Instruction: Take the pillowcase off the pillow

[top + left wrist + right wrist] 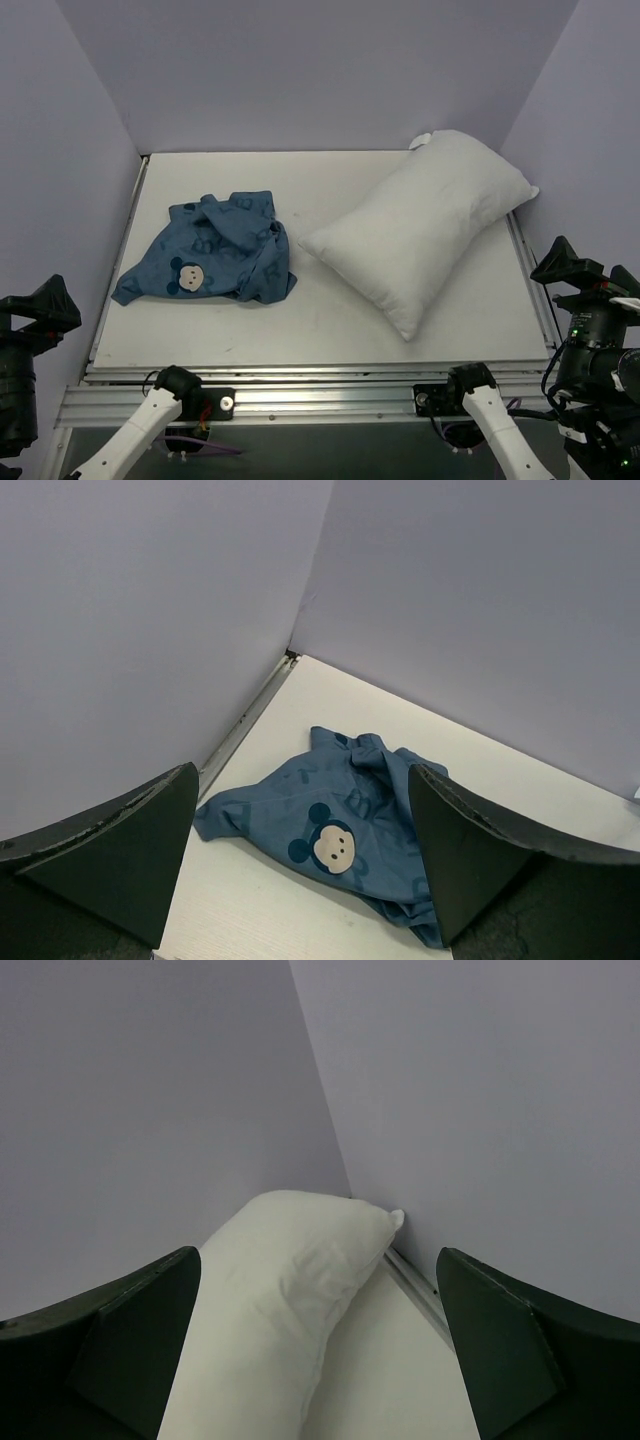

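Count: one pillowcase, one pillow, two arms, two grippers, two fingers on each.
Left gripper: spread wide, holding nothing, touching nothing; dark fingers at either side of the wrist view.
Right gripper: spread wide too, holding nothing, touching nothing; fingers framing the view.
Pillowcase: crumpled in a heap on the table, off the pillow (fully bare, white), ahead of and below the left gripper, seen in the gap between its fingers, well apart from them; one mouse face turned up, nearer the right-hand finger in that view.
Pillow: lying slantwise, ahead of and below the right gripper, nearer its left-hand finger in the wrist view, not touching either; far corner close to the wall corner.
Pillowcase to pillow: side by side, close, a strip of bare table between.
Arms: the lower links in the top view, left arm and right arm, at the near edge, grippers at the left and right edges of that view.
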Controlling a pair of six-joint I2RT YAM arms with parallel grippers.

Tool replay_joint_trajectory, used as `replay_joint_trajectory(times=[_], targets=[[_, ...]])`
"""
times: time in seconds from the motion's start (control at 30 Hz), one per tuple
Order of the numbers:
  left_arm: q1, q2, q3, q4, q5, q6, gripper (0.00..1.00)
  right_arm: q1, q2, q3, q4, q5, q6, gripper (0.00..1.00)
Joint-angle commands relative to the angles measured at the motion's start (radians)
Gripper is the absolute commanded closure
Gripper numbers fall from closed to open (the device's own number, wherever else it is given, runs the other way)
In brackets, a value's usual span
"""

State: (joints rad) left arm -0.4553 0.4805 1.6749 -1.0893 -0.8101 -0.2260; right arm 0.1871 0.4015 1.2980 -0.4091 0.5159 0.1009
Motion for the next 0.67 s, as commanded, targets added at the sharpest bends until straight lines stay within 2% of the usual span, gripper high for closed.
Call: replay_joint_trajectory(times=[0.0,0.63], targets=[[0.003,-0.008,-0.024,0.046,-0.037,0.028,0.06,0.018,-0.010,-0.031,0.050,0.044,-0.032,0.00],[-0.020,-0.005,-0.142,0.134,-0.090,0.034,0.06,0.020,0.007,-0.069,0.092,0.035,-0.056,0.00]])
